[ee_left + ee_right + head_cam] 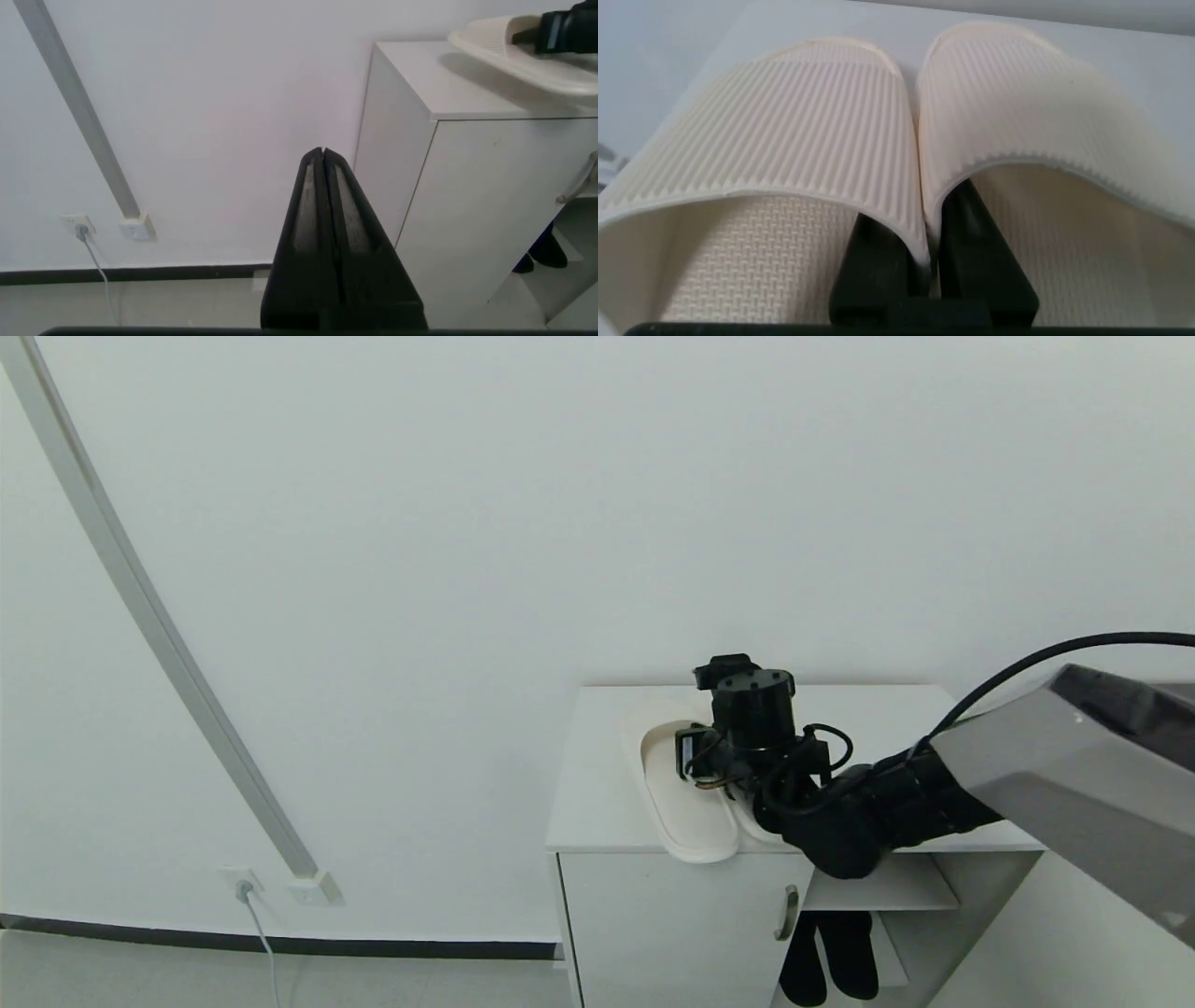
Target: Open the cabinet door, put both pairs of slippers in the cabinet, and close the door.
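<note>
A pair of cream slippers (681,803) is held side by side just above the top of the white cabinet (607,784), heels hanging slightly over its front edge. My right gripper (698,761) is at their openings. In the right wrist view one finger sits inside each slipper (813,121), and the gripper (924,257) is shut on the two touching inner strap walls. A black pair of slippers (831,957) stands on a lower shelf inside the open right half of the cabinet. My left gripper (323,159) hangs shut and empty, off to the cabinet's left, a little higher than its top.
The cabinet's left door (681,933) is closed, its handle (789,912) at the right edge. A slanted cable duct (159,625) runs down the wall to a socket (241,882) with a plugged cord. Bare floor lies left of the cabinet.
</note>
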Available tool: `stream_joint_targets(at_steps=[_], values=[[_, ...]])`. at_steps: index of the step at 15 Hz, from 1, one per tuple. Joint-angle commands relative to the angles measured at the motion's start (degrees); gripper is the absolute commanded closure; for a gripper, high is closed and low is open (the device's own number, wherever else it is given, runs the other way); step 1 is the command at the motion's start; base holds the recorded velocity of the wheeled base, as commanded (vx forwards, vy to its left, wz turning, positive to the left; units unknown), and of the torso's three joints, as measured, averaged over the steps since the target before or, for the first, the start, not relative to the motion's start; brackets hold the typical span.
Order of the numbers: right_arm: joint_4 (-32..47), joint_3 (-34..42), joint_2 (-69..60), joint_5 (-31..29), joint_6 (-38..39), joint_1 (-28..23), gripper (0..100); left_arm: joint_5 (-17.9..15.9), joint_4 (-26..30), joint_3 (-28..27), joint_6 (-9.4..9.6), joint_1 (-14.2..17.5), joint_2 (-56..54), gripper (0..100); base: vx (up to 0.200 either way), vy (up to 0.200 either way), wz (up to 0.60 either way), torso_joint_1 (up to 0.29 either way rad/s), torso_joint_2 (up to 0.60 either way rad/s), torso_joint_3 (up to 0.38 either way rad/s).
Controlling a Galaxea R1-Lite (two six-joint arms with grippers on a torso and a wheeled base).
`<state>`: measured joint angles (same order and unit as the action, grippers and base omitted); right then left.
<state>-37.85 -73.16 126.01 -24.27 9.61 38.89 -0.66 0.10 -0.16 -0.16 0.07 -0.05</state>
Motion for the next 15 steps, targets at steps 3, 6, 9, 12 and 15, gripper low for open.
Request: stream_joint_targets(at_steps=[3, 6, 9, 12, 15], values=[[-2.2, 15.9, -15.4, 6.6, -0.1, 1.8, 100, 0.0, 0.0, 0.0, -0.02, 0.0, 0.0, 100, 0.0, 0.0, 0.0, 0.0, 0.0, 0.0], [-4.3, 24.5, -21.2, 10.6, 0.1, 3.7, 100, 0.0, 0.0, 0.1, 0.07, 0.0, 0.0, 100, 0.0, 0.0, 0.0, 0.0, 0.0, 0.0], [-5.8, 25.8, -21.2, 11.3, 0.2, 5.3, 100, 0.0, 0.0, 0.0, 0.07, 0.0, 0.0, 100, 0.0, 0.0, 0.0, 0.0, 0.0, 0.0], [-5.8, 26.1, -21.0, 11.3, 0.2, 5.4, 100, 0.0, 0.0, 0.1, 0.16, 0.0, 0.0, 100, 0.0, 0.0, 0.0, 0.0, 0.0, 0.0], [-4.0, 26.4, -22.4, 10.8, -0.3, 3.7, 100, 0.0, 0.0, 0.0, 0.07, 0.0, 0.0, 100, 0.0, 0.0, 0.0, 0.0, 0.0, 0.0]])
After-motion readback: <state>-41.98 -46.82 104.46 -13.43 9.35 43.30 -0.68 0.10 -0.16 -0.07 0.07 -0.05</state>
